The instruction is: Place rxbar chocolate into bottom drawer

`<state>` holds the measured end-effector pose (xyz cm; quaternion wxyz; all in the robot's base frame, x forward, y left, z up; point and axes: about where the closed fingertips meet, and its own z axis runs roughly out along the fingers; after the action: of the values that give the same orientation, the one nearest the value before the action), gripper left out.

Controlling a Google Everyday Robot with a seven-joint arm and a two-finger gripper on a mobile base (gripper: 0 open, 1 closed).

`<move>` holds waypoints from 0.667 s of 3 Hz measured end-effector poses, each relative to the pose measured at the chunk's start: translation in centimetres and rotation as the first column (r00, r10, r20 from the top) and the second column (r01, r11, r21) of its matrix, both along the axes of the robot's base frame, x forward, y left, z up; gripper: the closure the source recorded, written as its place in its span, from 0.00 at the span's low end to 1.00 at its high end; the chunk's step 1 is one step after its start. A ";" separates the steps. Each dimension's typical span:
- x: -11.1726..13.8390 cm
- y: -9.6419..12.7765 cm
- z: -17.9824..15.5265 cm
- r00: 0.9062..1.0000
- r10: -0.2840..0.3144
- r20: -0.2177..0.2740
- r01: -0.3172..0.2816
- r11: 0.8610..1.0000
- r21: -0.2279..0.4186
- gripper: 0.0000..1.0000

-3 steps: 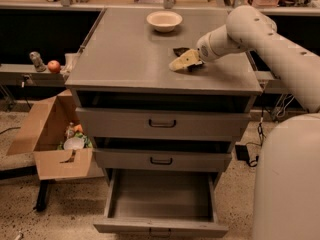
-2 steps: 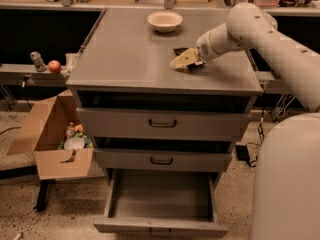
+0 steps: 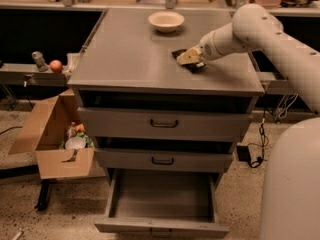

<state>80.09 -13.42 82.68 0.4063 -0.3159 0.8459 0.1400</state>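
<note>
The rxbar chocolate point(image 3: 196, 67) is a small black bar lying flat on the grey cabinet top point(image 3: 130, 59), at its right side. My gripper point(image 3: 187, 58) is down on the bar, covering its middle, with the white arm reaching in from the right. Only the bar's dark ends show around the gripper. The bottom drawer point(image 3: 160, 200) is pulled out at the foot of the cabinet, and its wide grey inside is bare. The two drawers above it stand slightly ajar.
A cream bowl point(image 3: 166, 20) sits at the back of the cabinet top. An open cardboard box point(image 3: 54, 134) with trash stands on the floor to the left. An apple point(image 3: 56, 65) rests on a left side shelf. My white base point(image 3: 292, 184) fills the lower right.
</note>
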 end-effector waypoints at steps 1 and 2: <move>0.0 0.0 0.5 1.000 0.000 0.000 0.000 1.000 0.000 1.00; -1.9 0.5 2.0 0.996 0.032 0.080 -0.042 0.991 0.129 1.00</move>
<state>78.24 -12.95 84.71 0.4561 -0.3096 0.8123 0.1903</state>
